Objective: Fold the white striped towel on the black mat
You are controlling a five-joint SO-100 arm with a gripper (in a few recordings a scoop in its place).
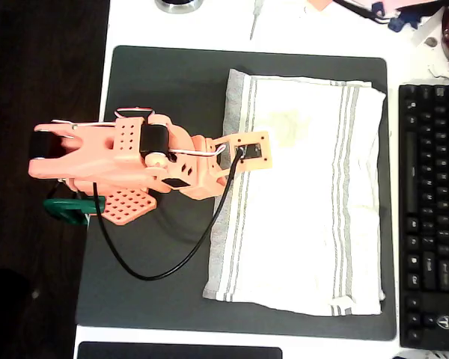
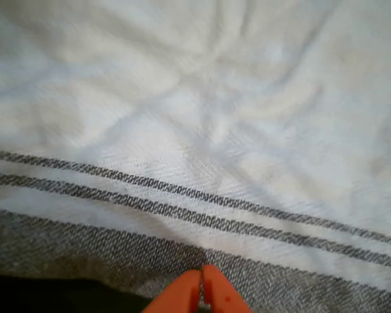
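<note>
The white striped towel [image 1: 307, 217] lies spread flat on the right half of the black mat [image 1: 165, 90], with grey stripes along its left and right edges. My orange arm [image 1: 135, 161] reaches in from the left, and its wrist end hangs over the towel's left striped edge. In the wrist view my gripper [image 2: 202, 290] is shut, its two orange fingertips [image 2: 215, 297] pressed together just above the towel's grey border band [image 2: 117, 251]. The towel [image 2: 202, 130] there lies flat and slightly wrinkled, with no cloth seen between the tips.
A black keyboard [image 1: 432, 217] runs along the mat's right side. A black cable [image 1: 165, 262] loops from the arm across the mat's left half. A green clamp [image 1: 67, 211] sits at the mat's left edge. A smaller dark pad [image 1: 179, 351] shows at the bottom.
</note>
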